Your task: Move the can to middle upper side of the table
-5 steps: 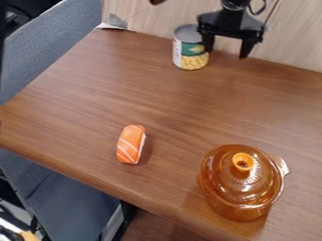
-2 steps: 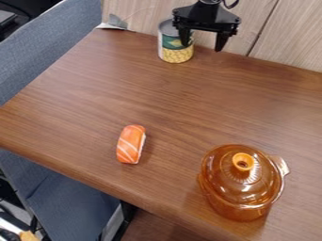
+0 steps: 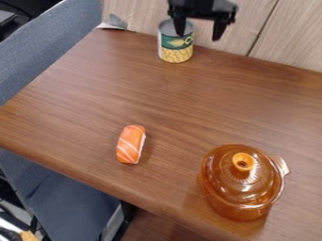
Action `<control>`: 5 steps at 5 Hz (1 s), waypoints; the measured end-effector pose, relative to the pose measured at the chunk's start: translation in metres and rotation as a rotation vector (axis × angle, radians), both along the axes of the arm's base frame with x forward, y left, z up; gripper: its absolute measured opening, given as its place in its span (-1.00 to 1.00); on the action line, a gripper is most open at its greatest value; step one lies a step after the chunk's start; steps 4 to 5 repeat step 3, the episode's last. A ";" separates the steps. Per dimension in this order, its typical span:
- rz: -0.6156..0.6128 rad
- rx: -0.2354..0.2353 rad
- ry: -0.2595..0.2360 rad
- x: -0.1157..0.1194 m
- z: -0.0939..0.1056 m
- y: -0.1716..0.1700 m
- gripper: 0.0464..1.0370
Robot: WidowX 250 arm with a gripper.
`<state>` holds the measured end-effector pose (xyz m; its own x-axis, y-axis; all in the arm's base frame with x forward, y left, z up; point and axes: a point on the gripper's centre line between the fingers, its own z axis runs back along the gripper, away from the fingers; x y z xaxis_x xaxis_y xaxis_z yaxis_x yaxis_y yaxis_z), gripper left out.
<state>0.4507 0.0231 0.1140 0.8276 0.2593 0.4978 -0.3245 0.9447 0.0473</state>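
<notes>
At the top of the view, my gripper (image 3: 199,34) hangs open, its two fingers apart with nothing held between them. The can (image 3: 175,46) stands upright near the table's upper edge, close to the wall, with a green label and yellow kernels pictured on it. My left fingertip overlaps the can's upper right part in the view, hiding some of its top; whether it touches the can I cannot tell. The table (image 3: 170,94) is brown wood.
An orange sushi piece (image 3: 131,144) lies left of the middle. A lidded amber glass pot (image 3: 241,182) stands at the lower right. Behind the upper edge rises a pale wood panel (image 3: 289,42); a blue-grey seat (image 3: 47,47) borders the table's left side.
Compared with a second ago, the can has shifted a little left and up. My gripper moved left with it, then rose; its fingers are still apart.
</notes>
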 end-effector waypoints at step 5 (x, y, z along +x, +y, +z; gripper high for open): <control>-0.006 -0.101 -0.019 -0.028 0.042 -0.013 0.93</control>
